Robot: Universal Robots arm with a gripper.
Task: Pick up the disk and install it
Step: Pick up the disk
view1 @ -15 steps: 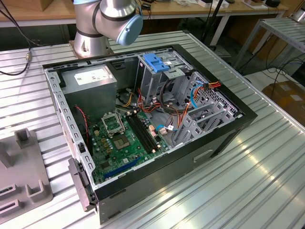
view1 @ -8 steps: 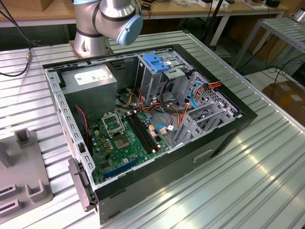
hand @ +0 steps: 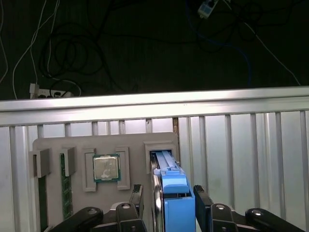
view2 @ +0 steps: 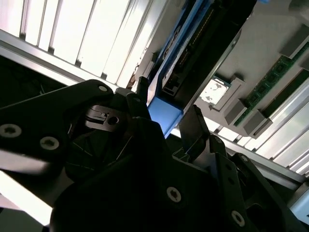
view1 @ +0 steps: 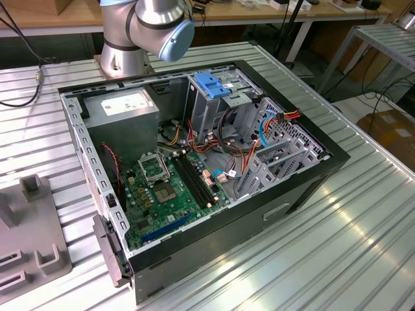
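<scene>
1. Straddling the disk (hand: 174,186), the gripper (hand: 169,194) stands open. One of its fingers (hand: 137,193) shows a dark gap to the disk's metal side. The other sits just beside, perhaps against, the blue frame. I judge that nothing is gripped yet.
2. Centring comes first. The two gaps look unequal in both wrist views, so closing from here would likely shove the disk sideways before it clamps. Evening them out is the sound move.
3. Pads belong on the flat sides of the blue frame, low enough to bear fully. On its rounded end I judge they would slip.
4. The disk stands on edge in a slot of the grey tray (hand: 53,145). The grip should therefore be square to that slot, since a skewed hold would likely bind the disk against the slot walls.
5. Neighbours need watching. A chip (hand: 106,168) and a memory stick (hand: 64,188) lie in their own pockets of the tray, on the side of the gapped finger but apart from it.
6. The open case (view1: 311,188) rests on the slatted table (view1: 363,220) near the tray. The install is not yet done.
</scene>
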